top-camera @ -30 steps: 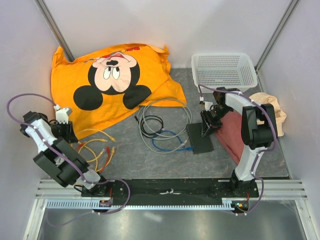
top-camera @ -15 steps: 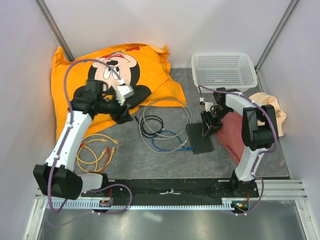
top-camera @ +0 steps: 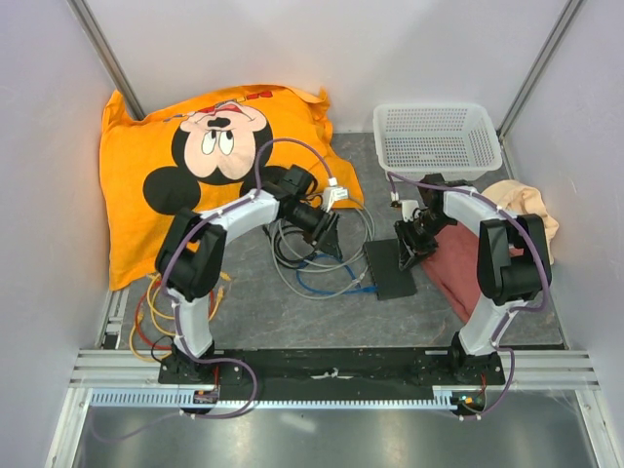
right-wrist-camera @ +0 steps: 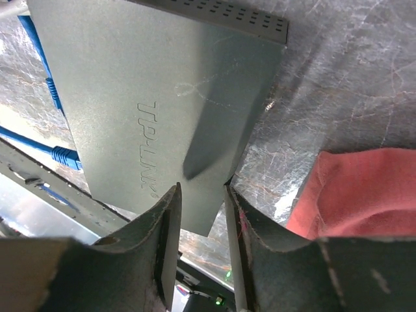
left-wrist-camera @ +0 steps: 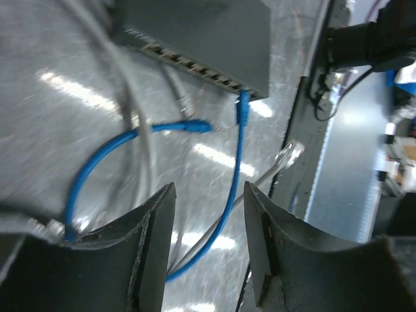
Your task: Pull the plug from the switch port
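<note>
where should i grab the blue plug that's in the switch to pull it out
Take the blue plug by its body, right where it leaves the switch, not by the cable. Come from the socket edge: it sticks straight out there, so pull along that line.

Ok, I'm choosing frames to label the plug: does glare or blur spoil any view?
Left wrist: blurred, with glare streaks on the table, yet the blue plug in the switch still reads; right wrist: sharp, logo legible, a dark shadow on the switch; top: evenly lit, plug too small.
</note>
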### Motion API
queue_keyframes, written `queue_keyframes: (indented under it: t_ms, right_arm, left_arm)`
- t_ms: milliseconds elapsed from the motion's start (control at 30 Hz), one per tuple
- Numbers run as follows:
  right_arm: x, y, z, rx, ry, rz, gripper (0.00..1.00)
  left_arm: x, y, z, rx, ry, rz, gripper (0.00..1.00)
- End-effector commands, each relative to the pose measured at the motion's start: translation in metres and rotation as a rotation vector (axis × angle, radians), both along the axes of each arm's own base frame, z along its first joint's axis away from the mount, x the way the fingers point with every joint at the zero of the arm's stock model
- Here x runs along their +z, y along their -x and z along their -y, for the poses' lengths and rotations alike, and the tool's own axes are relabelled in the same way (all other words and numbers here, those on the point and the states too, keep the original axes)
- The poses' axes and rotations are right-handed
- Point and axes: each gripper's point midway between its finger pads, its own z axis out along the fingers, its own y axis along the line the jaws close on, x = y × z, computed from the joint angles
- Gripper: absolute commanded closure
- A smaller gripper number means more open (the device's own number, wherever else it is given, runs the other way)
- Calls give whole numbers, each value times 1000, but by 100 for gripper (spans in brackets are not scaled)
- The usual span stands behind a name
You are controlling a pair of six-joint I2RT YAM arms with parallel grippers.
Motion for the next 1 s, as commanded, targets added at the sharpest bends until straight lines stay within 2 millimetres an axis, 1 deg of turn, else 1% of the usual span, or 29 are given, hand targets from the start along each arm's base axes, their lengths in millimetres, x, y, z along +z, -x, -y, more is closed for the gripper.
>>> queue_keyframes:
  t_ms: [0, 33, 67, 100, 167, 200, 267, 300, 333, 367, 433, 500, 633, 733, 767, 800, 867, 900, 933, 967]
  right_arm:
    - [1, -5, 3, 39, 12, 67, 61]
    - [5, -3, 1, 40, -2, 69, 62]
    - [8, -1, -4, 46, -32, 64, 63]
    - [9, 1, -6, 54, -48, 64, 67]
    - [11, 8, -12, 61, -91, 48, 71]
    - [13, 11, -17, 63, -128, 38, 77]
    - [13, 13, -20, 69, -148, 31, 87]
    - [12, 10, -15, 70, -117, 43, 95]
    - [12, 7, -12, 70, -95, 56, 99]
    - [15, 1, -10, 68, -75, 81, 100]
    - [20, -5, -4, 61, -38, 114, 100]
    - [26, -8, -5, 55, -44, 130, 100]
    - [38, 4, -18, 65, -139, 115, 98]
    - [52, -4, -21, 73, -159, 159, 100]
    - [60, -5, -29, 80, -212, 166, 100]
    - [63, -3, -33, 89, -246, 159, 100]
    - [61, 8, -45, 87, -329, 101, 100]
    - [57, 12, -46, 81, -336, 78, 99]
    - [48, 12, -46, 74, -332, 66, 100]
    - [40, 17, -45, 68, -325, 39, 100]
  left_arm:
    - [16, 17, 46, -53, 118, -91, 49]
    - [15, 19, 52, -54, 126, -106, 49]
    - [13, 28, 59, -80, 129, -125, 49]
    - [7, 30, 63, -86, 123, -136, 49]
    - [1, 38, 69, -106, 113, -156, 49]
    - [-6, 39, 70, -106, 102, -172, 49]
    - [-10, 40, 71, -99, 92, -192, 48]
    - [-14, 41, 70, -96, 85, -198, 48]
    - [-15, 41, 69, -92, 80, -199, 46]
    - [-16, 41, 69, -87, 81, -200, 45]
    - [-20, 46, 67, -82, 74, -227, 44]
    - [-25, 49, 66, -81, 68, -235, 43]
    - [-32, 53, 66, -82, 58, -243, 42]
    - [-35, 55, 70, -89, 56, -241, 41]
    - [-37, 57, 72, -96, 55, -242, 41]
    - [-39, 58, 73, -101, 55, -247, 41]
    - [-39, 62, 76, -117, 61, -259, 42]
    - [-45, 65, 77, -126, 59, -277, 42]
    - [-45, 67, 78, -139, 66, -282, 41]
    - [-43, 70, 81, -158, 74, -287, 42]
